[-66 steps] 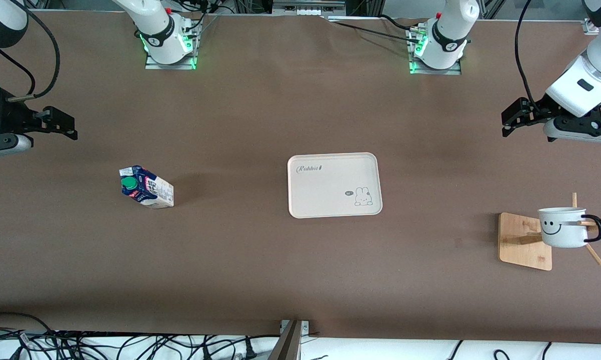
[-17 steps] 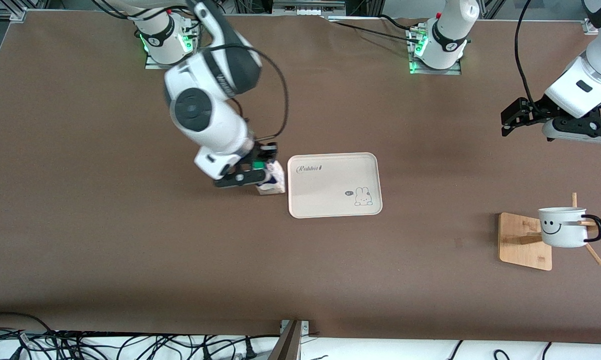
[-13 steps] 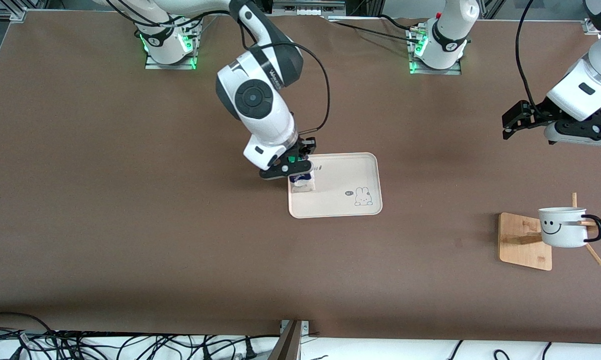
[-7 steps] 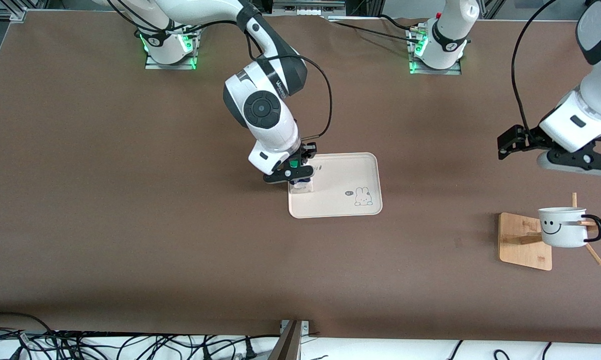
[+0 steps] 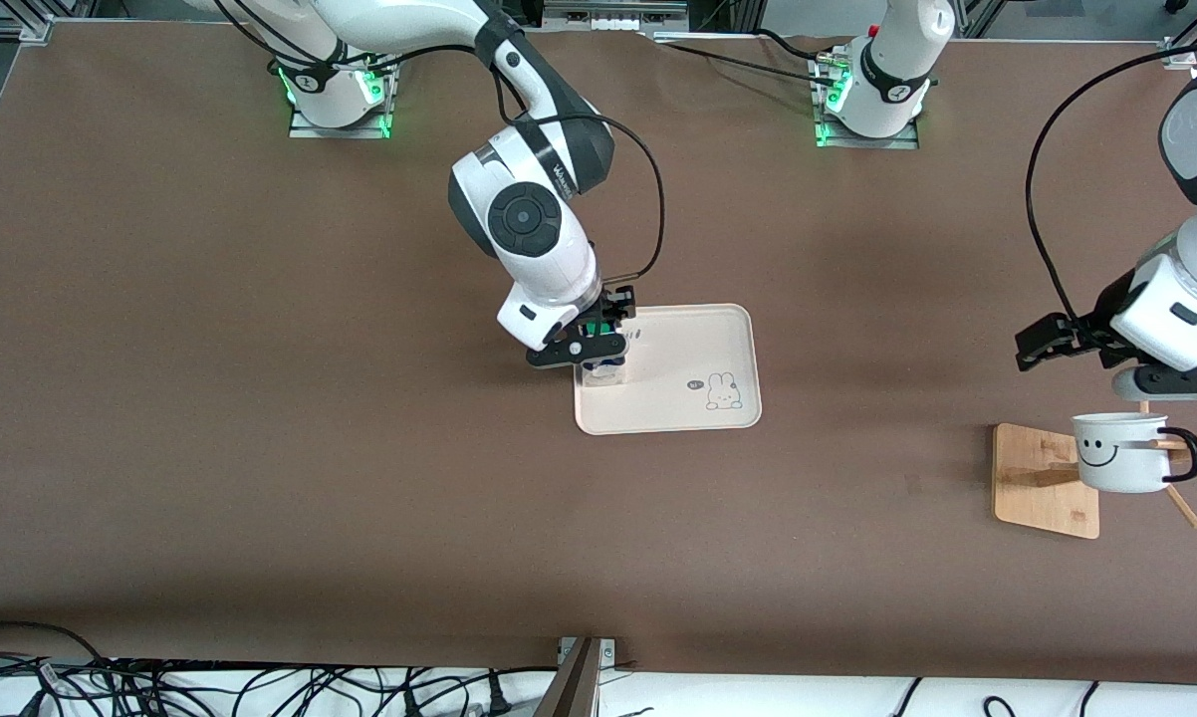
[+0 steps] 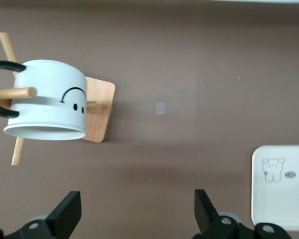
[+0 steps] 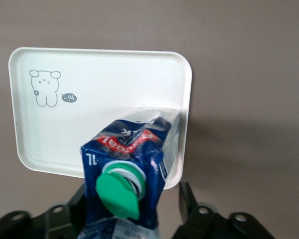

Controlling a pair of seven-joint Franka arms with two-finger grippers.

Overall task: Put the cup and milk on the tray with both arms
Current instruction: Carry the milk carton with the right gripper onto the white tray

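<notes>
Five seconds back the milk point(image 5: 606, 366) stood alone on the brown bench point(image 5: 260, 498) toward the right arm's end, and both arms hung at the sides. Now the right claw point(image 5: 598, 344) is over the tray point(image 5: 678, 408), at the tray's end toward the right arm, and its fingers are opening around the carton. In the right wrist view the carton point(image 7: 132, 169) stands between the fingers with a gap at the right one, green cap point(image 7: 118, 194) facing the camera, tilted above the cream tray point(image 7: 99, 84); whether its base touches the tray cannot be told. The left claw point(image 5: 1042, 344) has come lower and closer to the cup since half a second ago. It now hangs just above the cup point(image 5: 1121, 453), its fingers spread apart with nothing between them, as the left wrist view shows point(image 6: 134, 216).

The cup has not moved: it hangs by its black handle on a peg of the wooden rack point(image 5: 1047, 478), toward the left arm's end of the bench, well apart from the tray.

The bench is a plain brown sheet with the arm bases along one edge and cables below the edge nearest the front camera. Most of the tray around the rabbit drawing point(image 5: 723, 391) is bare, and open bench lies between tray and rack.
</notes>
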